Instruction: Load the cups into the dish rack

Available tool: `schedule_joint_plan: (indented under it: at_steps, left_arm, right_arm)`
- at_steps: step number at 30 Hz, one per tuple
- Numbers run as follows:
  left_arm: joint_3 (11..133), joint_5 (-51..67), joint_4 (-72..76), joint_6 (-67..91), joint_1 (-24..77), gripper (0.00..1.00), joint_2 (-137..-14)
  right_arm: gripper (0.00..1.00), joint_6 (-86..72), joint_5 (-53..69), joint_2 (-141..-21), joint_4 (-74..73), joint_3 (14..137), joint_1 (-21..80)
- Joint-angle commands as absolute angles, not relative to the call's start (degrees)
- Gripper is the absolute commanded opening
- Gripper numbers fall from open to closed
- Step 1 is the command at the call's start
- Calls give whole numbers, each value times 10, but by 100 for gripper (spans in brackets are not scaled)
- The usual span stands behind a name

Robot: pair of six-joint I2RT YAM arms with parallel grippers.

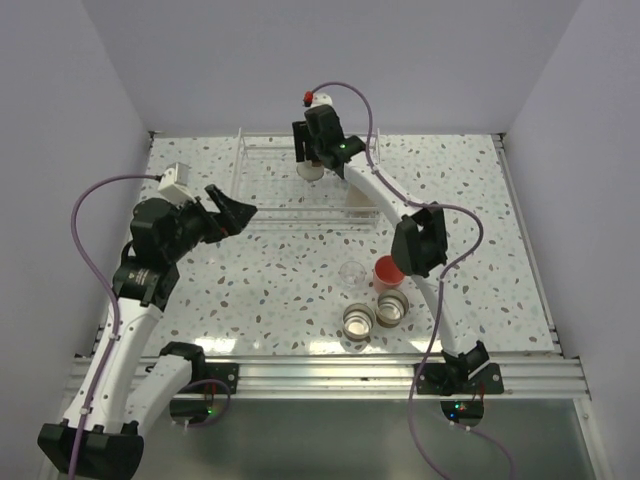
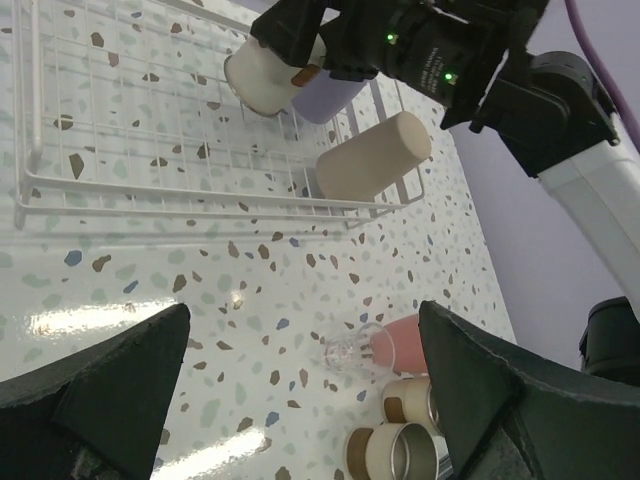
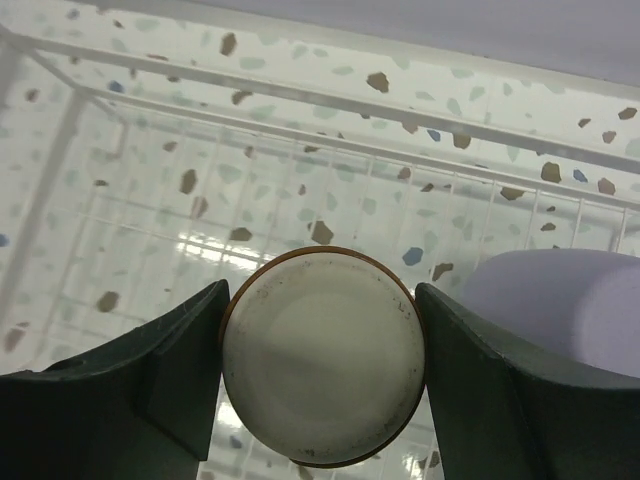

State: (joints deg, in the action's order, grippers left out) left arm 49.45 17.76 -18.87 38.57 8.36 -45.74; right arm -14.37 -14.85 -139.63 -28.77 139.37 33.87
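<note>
Speckled table point(image 1: 250, 290) bears four cups; rack point(image 2: 150, 130) shows three, one in right jaws; left jaws wide.

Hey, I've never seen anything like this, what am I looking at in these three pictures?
These are two robot arms bolted to a speckled table, loading cups into a wire dish rack. One picture looks down from above; the other two come from cameras on each arm's wrist. The right claw is closed on a cream cup over the rack, next to a lavender cup. A beige cup lies in the rack. The left claw is open and empty. Waiting on the table: a clear cup, a red-pink cup and two silvery-rimmed cups.
</note>
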Motion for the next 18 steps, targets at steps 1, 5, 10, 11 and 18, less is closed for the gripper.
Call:
schedule_joint_plan:
  at_steps: [1,5,10,11,18]
  left_arm:
    - [498,185,-209,353,81,100,-463]
    - [516,185,-221,335,81,100,-480]
    - [535,171,-225,311,82,100,-499]
    - [538,170,-223,308,83,100,-501]
    - [541,158,-221,298,90,100,-512]
  right_arm:
    - [10,-92,-225,-1415,-241,1449,343]
    - [10,-54,-268,-1448,-211,1459,351]
    - [14,-40,-304,-1472,-195,1454,354]
    - [16,-34,-308,-1477,-190,1454,356]
    - [93,-20,-294,-1469,-183,1441,361]
